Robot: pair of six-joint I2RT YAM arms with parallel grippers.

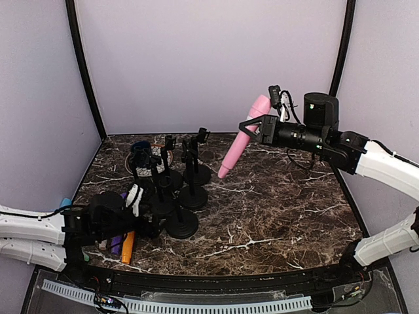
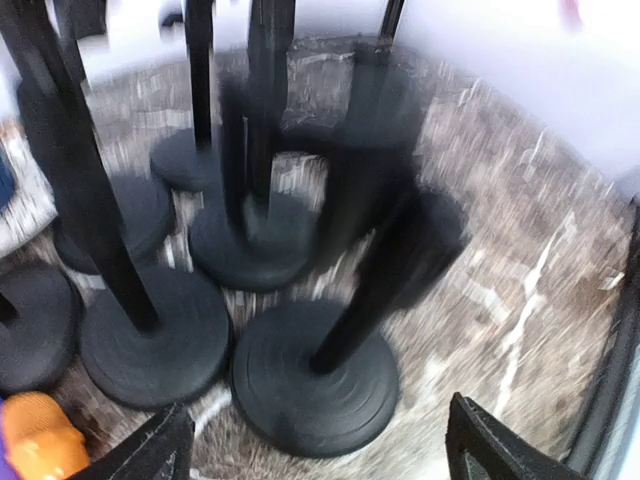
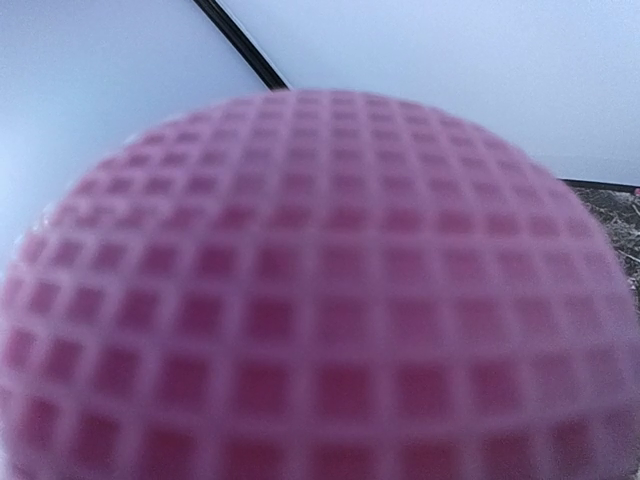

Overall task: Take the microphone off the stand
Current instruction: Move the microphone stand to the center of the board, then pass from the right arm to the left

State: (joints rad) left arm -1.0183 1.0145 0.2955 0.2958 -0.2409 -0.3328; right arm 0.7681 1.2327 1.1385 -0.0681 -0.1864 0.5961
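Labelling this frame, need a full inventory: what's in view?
pink microphone: one, pink, in the air right of centre, tilted, head up
stands: at least five, black, clustered left of centre
orange microphone: one, orange, lying near the left edge
purple microphone: one, purple, beside the orange one
table: one, dark marble, under everything
left gripper: one, black, open, facing the nearest stand
right gripper: one, black, shut on the pink microphone
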